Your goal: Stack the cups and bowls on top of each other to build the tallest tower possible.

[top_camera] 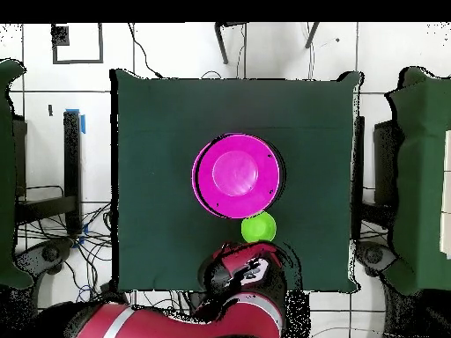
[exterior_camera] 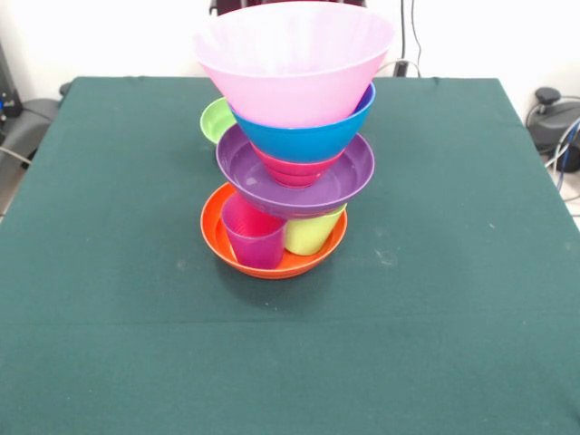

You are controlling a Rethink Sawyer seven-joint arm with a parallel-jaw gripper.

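Note:
The tower point(exterior_camera: 292, 145) stands mid-table. An orange bowl point(exterior_camera: 272, 263) is its base. A purple cup point(exterior_camera: 254, 236) and a lime green cup point(exterior_camera: 313, 234) stand in it. On them rest a purple bowl point(exterior_camera: 294, 186), a small red bowl point(exterior_camera: 294, 169), a blue bowl point(exterior_camera: 308, 138) and a big pink bowl point(exterior_camera: 294, 54) on top. From overhead only the pink bowl point(top_camera: 238, 174) shows. A small green bowl point(exterior_camera: 216, 120) sits apart behind the tower, on the robot's side point(top_camera: 258, 228). The gripper point(top_camera: 245, 267) is drawn back at the table's edge, just short of the green bowl. The orange cup and light blue bowl are hidden.
The green tablecloth point(exterior_camera: 109, 272) covers the table. The red arm point(top_camera: 176, 321) lies along the table's robot-side edge. Cables and chairs point(top_camera: 423, 176) stand around the table.

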